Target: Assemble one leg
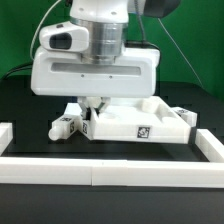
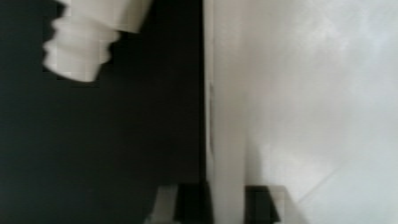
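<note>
White panel rim (image 2: 222, 100) tight in pincer (image 2: 224, 206)

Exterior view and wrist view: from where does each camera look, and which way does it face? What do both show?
Exterior view: off the arm, a little above the table, facing the arm, the white panel and a leg.
Wrist view: on the wrist, looking down past the dark fingers at the panel's wall and the table.
Shared: the panel, and likely that leg.
</note>
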Controlling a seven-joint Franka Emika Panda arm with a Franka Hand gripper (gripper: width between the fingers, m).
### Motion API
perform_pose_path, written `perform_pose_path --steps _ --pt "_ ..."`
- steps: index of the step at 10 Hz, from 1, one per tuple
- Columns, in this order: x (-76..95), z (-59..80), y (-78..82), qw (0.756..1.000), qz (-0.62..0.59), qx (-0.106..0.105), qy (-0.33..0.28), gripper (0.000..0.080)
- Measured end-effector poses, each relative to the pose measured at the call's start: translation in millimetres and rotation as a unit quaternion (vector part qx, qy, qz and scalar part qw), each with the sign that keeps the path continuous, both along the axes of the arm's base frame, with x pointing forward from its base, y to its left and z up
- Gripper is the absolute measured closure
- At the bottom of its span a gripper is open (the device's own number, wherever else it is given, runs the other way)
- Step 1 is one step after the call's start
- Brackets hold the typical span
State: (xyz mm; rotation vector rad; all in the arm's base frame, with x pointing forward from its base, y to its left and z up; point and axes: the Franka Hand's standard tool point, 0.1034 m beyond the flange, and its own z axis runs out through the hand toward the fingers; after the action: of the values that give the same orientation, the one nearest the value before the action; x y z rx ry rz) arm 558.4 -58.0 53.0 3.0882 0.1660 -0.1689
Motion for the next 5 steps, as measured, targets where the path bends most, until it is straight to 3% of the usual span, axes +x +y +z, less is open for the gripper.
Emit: perform_pose_path --steps 2,5 --pt "20.0 -7.4 15.8 1.000 -0.023 -0.005 0.001 0.0745" --pt "30.6 -29.9 30.9 0.999 -0.048 -0.011 -0.017 0.0745"
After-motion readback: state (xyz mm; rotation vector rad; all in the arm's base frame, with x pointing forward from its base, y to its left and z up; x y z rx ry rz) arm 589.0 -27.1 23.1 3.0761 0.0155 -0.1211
